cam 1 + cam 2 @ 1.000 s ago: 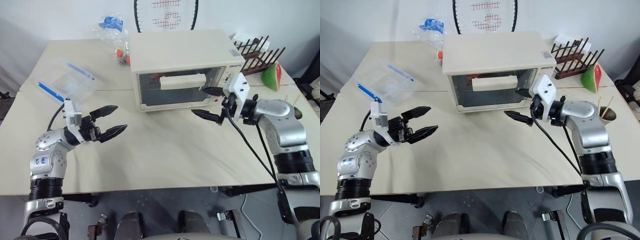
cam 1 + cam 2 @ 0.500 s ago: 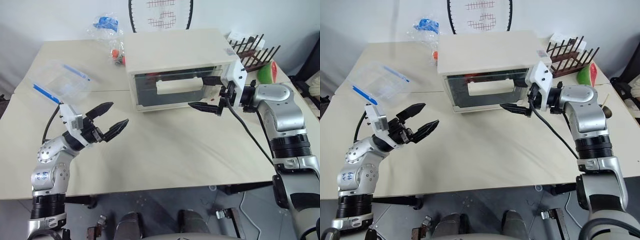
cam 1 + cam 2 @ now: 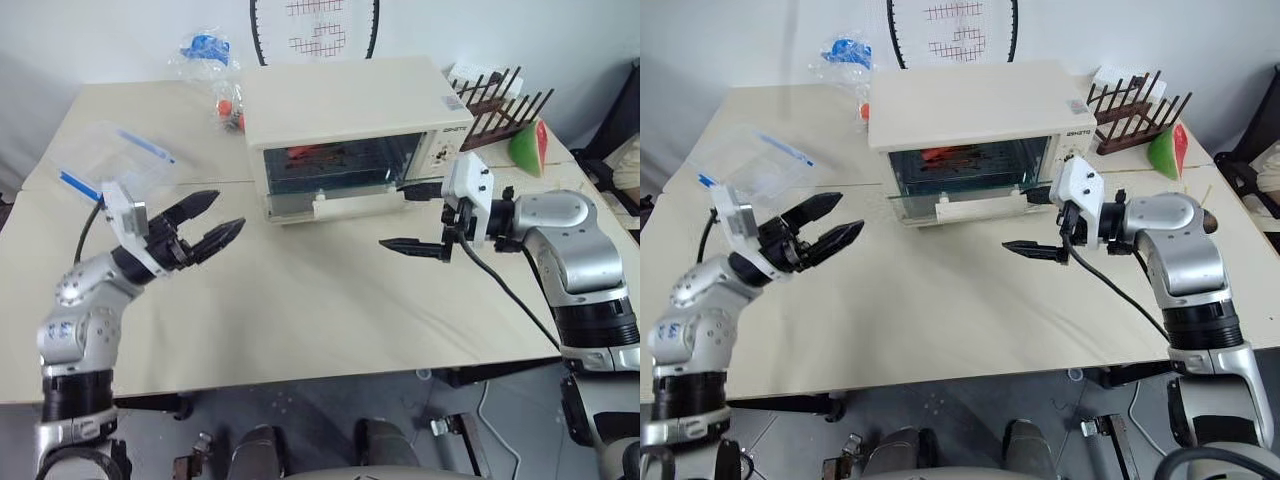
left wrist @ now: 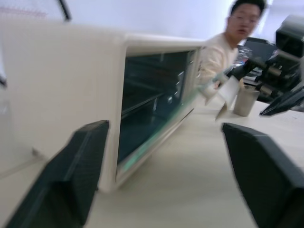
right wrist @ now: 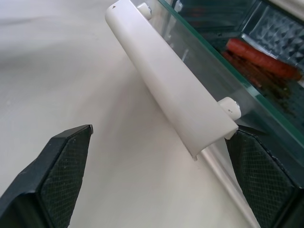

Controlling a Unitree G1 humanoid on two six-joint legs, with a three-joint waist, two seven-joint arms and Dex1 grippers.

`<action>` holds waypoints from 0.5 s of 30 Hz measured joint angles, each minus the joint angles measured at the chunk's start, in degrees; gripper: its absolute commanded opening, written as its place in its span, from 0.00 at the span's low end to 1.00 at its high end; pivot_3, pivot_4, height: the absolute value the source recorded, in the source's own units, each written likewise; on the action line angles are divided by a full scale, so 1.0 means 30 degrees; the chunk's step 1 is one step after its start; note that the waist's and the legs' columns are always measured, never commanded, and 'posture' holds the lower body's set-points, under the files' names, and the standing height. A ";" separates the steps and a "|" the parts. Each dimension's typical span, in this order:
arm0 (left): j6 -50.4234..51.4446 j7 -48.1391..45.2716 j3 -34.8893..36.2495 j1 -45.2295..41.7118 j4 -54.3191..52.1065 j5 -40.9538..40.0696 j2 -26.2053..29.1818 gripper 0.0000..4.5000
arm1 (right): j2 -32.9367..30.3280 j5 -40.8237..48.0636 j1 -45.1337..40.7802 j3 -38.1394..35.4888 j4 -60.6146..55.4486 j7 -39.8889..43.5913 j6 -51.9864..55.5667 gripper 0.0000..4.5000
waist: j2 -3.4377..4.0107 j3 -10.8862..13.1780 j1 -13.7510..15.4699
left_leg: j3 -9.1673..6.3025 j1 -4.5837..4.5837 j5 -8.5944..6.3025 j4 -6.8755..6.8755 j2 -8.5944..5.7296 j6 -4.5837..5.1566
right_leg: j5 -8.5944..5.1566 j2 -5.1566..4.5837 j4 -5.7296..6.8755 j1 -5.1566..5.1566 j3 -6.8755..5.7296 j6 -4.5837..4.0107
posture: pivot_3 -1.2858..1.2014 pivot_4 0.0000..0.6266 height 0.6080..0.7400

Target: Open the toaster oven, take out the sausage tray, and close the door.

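The cream toaster oven [image 3: 350, 100] stands at the back of the table. Its glass door [image 3: 340, 195] hangs open, tipped forward and down, with the bar handle [image 3: 360, 205] at its front edge. Inside, a red sausage [image 5: 261, 59] lies on the ribbed silver sausage tray [image 5: 280, 31]. My right gripper [image 3: 392, 215] is open at the handle's right end. In the right wrist view the handle [image 5: 171, 80] lies between its spread fingers, ungripped. My left gripper [image 3: 228, 210] hovers open over the table left of the oven, pointing at it.
A clear plastic box with blue clips [image 3: 120, 160] lies at the far left. A plastic bag [image 3: 215, 60] and a racket [image 3: 315, 20] sit behind the oven. A wooden rack [image 3: 495, 100] and a watermelon slice [image 3: 527, 145] stand right. A person [image 4: 228, 42] is beyond the table.
The oven door has swung from shut down to open. My right gripper has drawn back with the handle. My left gripper has risen a little.
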 measured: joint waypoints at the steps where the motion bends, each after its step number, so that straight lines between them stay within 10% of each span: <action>1: 0.0016 -0.0327 -0.0180 -0.0610 0.0566 0.0014 -0.0010 0.60 | -0.0002 0.0000 0.0021 -0.0016 -0.0099 -0.0060 0.0084 1.00 | 0.0000 0.0000 0.0029 | 0.0001 0.0007 0.0000 -0.0001 0.0000 -0.0001 | 0.0000 0.0001 0.0005 0.0000 -0.0002 0.0000 | 0.52 0.24 1.00; 9: -0.0236 -0.2505 -0.2486 -0.4102 0.4674 0.1138 -0.0660 0.05 | 0.0163 0.0001 0.0066 0.0033 -0.0443 -0.0313 0.0336 1.00 | -0.0001 0.0001 -0.0093 | 0.0016 0.0009 0.0000 -0.0004 0.0002 -0.0001 | 0.0000 0.0019 0.0001 -0.0009 -0.0005 0.0001 | 0.52 0.24 1.00; 15: -0.1044 -0.3148 -0.3531 -0.6240 0.7530 0.2539 -0.1652 0.01 | 0.0061 -0.0003 0.0654 -0.0220 -0.1210 -0.0613 0.0704 1.00 | -0.0006 0.0003 0.0013 | 0.0016 0.0001 0.0000 0.0012 0.0002 -0.0001 | 0.0000 0.0019 0.0002 -0.0009 -0.0010 0.0001 | 0.52 0.24 1.00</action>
